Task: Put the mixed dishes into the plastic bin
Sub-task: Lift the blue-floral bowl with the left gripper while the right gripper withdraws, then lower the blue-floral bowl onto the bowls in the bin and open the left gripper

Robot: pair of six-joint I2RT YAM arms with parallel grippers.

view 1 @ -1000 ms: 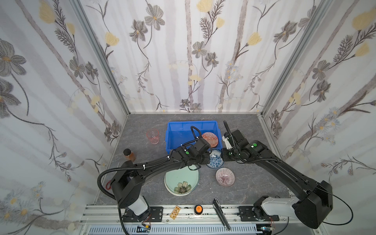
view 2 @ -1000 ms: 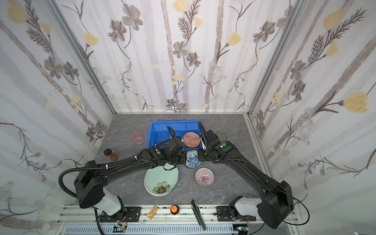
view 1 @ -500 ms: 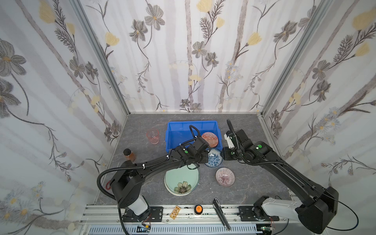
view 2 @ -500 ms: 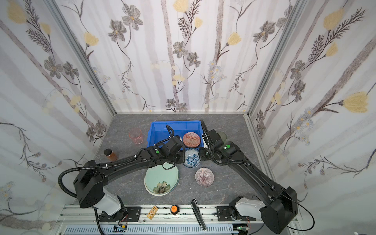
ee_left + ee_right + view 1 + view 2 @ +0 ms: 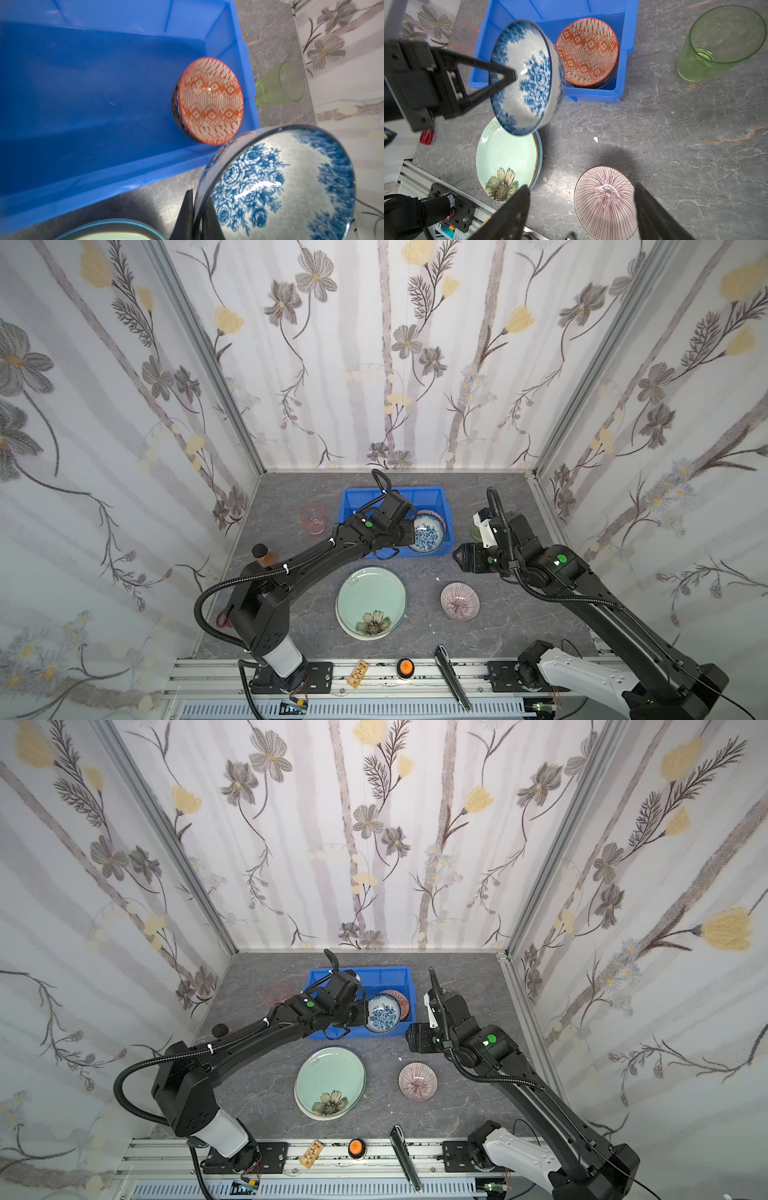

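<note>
My left gripper (image 5: 409,536) (image 5: 196,199) is shut on the rim of a blue-flowered bowl (image 5: 426,536) (image 5: 525,79). The bowl hangs tilted over the near right corner of the blue plastic bin (image 5: 353,506) (image 5: 83,83). An orange-patterned bowl (image 5: 434,515) (image 5: 211,100) sits in the bin, stacked on a dark one. My right gripper (image 5: 459,558) (image 5: 581,187) is open and empty, to the right of the bin and above a striped bowl (image 5: 459,600) (image 5: 604,203). A pale green flower plate (image 5: 371,601) (image 5: 506,151) lies on another plate in front of the bin.
A green tumbler (image 5: 720,41) (image 5: 280,84) stands right of the bin, a pink tumbler (image 5: 311,518) left of it. An amber jar (image 5: 262,554) and red scissors (image 5: 222,619) are at the left wall. The rail carries an orange button (image 5: 405,667).
My right gripper has opened, let go of the blue-flowered bowl and drawn back to the right. My left gripper has carried the bowl up and back over the bin's corner.
</note>
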